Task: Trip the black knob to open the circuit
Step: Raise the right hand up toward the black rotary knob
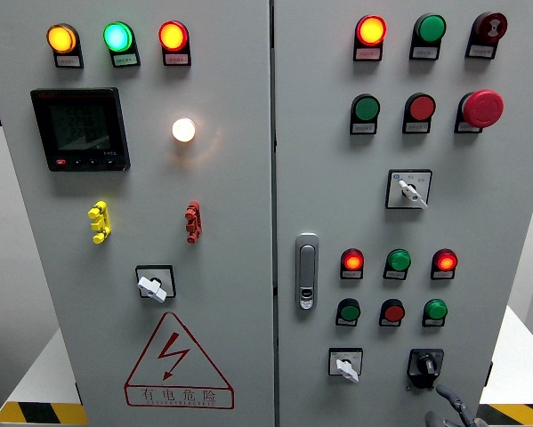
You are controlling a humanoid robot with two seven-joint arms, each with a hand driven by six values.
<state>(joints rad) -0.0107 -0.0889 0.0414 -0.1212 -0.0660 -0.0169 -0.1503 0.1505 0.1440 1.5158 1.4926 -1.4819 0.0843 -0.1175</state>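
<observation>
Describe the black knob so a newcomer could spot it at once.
Start at the right cabinet door and drop to its bottom row of controls. The black knob sits at the right there, below the green button. Unlike the white-handled selector switch to its left, it is entirely black, and the right hand shows just below it.

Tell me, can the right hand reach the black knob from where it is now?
Probably yes: the right hand sits just below the black knob, and nothing stands between them.

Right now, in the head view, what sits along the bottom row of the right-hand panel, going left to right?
White selector switch → black knob → right hand, just below and right of the knob, not touching it.
</observation>
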